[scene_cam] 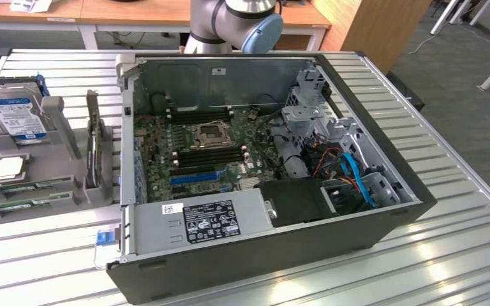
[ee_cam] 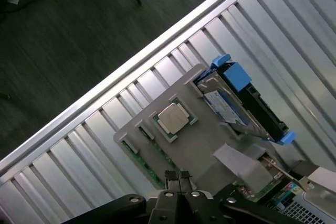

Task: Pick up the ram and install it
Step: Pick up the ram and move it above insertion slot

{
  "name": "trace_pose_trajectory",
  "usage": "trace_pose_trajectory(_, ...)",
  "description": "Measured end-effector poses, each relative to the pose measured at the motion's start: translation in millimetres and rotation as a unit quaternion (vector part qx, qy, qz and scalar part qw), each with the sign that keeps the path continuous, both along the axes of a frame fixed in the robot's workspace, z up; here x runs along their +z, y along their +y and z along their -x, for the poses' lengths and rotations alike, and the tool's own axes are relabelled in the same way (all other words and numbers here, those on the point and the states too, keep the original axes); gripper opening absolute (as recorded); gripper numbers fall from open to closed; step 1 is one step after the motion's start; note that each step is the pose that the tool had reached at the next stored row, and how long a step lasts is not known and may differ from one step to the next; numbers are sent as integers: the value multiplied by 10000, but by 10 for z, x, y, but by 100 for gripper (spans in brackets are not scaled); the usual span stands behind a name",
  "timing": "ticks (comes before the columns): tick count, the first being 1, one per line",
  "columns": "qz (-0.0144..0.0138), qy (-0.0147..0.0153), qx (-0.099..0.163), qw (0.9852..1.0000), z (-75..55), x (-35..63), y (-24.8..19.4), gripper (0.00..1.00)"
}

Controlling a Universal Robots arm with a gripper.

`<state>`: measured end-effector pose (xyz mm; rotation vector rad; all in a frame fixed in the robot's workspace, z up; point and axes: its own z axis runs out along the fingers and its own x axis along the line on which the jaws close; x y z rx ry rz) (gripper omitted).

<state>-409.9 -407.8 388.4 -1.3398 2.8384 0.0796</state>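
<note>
Shut, empty gripper (ee_cam: 178,176) hangs over the grey parts holder (ee_cam: 210,129); the ram is not yet picked.
The ram (ee_cam: 146,165) stands on its long edge in a slot along the holder's edge, beside the CPU (ee_cam: 173,118). Its long axis points toward the gripper, with its near end close under it.

The worktop (scene_cam: 458,255) is seen as ribbed, glossy metal. At the exterior view's left, a grey holder (scene_cam: 58,118) is finished in matt plastic, and a paper label is carried by the hard drive (scene_cam: 15,115). The gripper (ee_cam: 178,178) is possibly matt black metal.
</note>
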Motion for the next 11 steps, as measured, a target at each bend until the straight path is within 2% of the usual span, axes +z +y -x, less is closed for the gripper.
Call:
trace_pose_trajectory(6,0,0,433,9991,0,-1,0,10)
trace_pose_trajectory(11,0,0,799,9968,0,-2,0,10)
